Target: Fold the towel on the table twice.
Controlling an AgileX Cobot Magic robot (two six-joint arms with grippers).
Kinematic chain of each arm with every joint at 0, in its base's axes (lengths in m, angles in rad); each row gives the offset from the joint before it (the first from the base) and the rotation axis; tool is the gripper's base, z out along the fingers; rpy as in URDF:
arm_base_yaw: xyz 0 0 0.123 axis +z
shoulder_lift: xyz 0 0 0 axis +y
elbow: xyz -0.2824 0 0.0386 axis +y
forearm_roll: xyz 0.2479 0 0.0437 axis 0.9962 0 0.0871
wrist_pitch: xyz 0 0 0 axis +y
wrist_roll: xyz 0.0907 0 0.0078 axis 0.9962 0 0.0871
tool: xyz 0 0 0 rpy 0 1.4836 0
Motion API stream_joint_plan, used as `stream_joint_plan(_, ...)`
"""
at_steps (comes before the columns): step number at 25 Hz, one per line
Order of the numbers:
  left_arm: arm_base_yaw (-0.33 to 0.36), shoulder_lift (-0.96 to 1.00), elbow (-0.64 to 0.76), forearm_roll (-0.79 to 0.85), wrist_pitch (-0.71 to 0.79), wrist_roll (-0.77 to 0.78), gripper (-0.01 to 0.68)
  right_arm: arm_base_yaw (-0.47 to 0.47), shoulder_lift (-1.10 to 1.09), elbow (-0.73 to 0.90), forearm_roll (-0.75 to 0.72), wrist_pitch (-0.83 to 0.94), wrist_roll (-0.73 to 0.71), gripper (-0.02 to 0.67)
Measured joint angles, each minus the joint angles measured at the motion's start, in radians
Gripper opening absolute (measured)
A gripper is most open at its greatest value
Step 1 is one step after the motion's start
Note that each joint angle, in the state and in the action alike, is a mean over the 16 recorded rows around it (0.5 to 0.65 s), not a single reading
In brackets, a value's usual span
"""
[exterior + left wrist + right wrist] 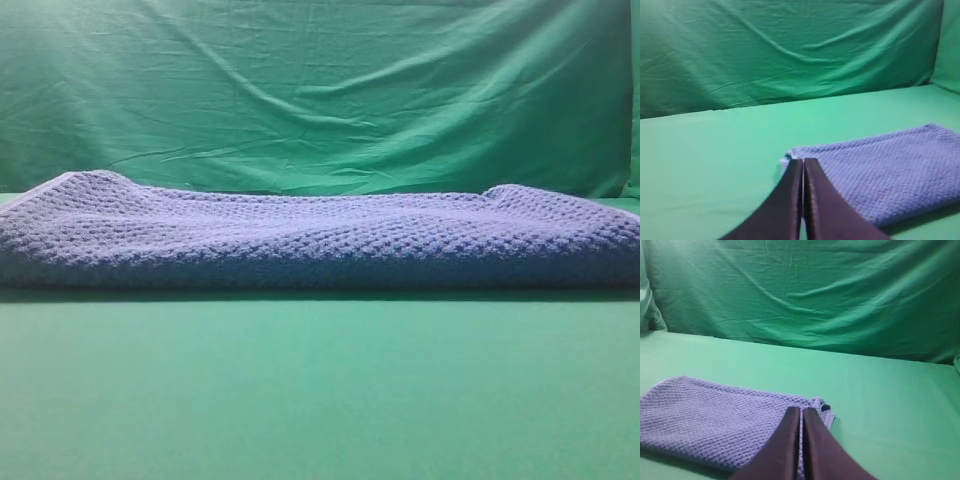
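The blue-grey waffle-knit towel (pixel 320 240) lies folded in a long band across the green table (pixel 320 400), with its two far corners slightly raised. Neither gripper shows in the exterior high view. In the left wrist view my left gripper (pixel 803 161) is shut, its dark fingers pressed together, and its tips sit in front of the near left corner of the towel (pixel 890 165). In the right wrist view my right gripper (pixel 801 410) is shut too, its tips in front of the right corner of the towel (pixel 715 415). Nothing shows between the fingers of either gripper.
A wrinkled green cloth backdrop (pixel 320 90) hangs behind the table. Bare table surface stretches in front of the towel, to the left of it in the left wrist view (pixel 715 150) and to the right of it in the right wrist view (pixel 880 390).
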Motion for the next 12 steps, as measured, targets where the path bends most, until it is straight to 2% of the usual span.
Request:
stream_joint_plan(5, 0.0, 0.0, 0.089, 0.025, -0.033, 0.0, 0.0, 0.0, 0.0, 0.127, -0.001, -0.108, -0.001, 0.0)
stream_joint_plan(12, 0.0, 0.0, 0.144, 0.014, -0.025, 0.001, 0.0, 0.0, 0.0, 0.228, -0.001, -0.151, -0.002, 0.0)
